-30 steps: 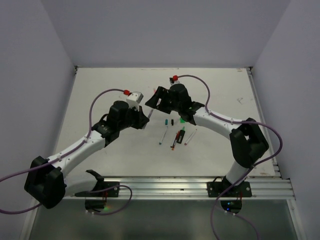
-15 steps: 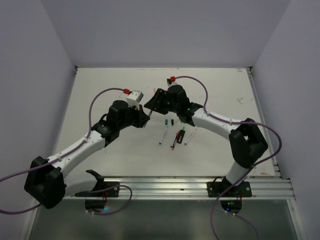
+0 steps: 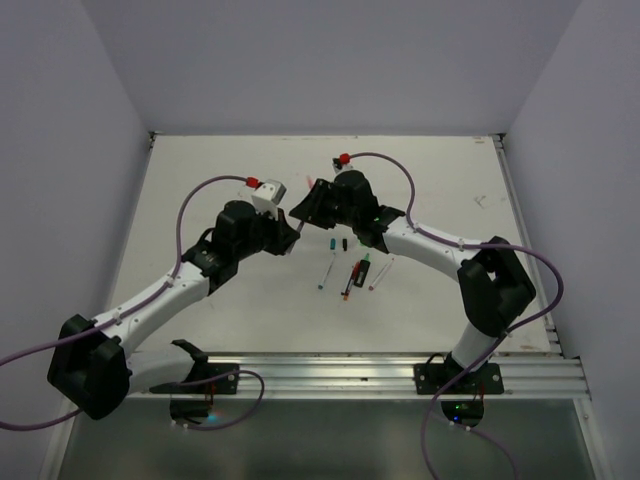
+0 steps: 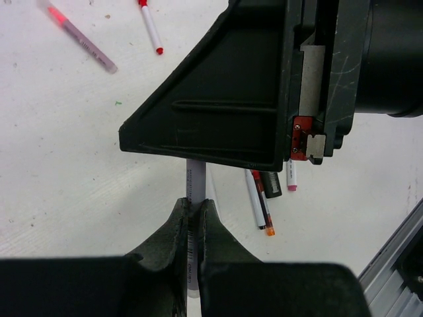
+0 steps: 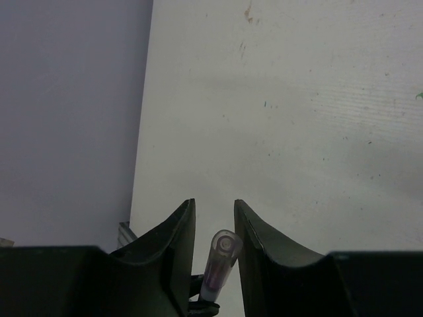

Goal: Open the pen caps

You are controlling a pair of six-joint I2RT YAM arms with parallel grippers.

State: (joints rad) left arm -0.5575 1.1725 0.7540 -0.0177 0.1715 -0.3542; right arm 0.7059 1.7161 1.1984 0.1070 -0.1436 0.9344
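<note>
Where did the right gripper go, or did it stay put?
Yes, it moved: the right gripper slid slightly left, away from the loose pens lying on the table.

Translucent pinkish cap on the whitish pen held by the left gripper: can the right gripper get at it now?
Probably yes. The translucent pinkish cap sits between the right gripper's open jaws with nothing in between. The left gripper clamps the whitish pen barrel further down, clear of the cap.
</note>
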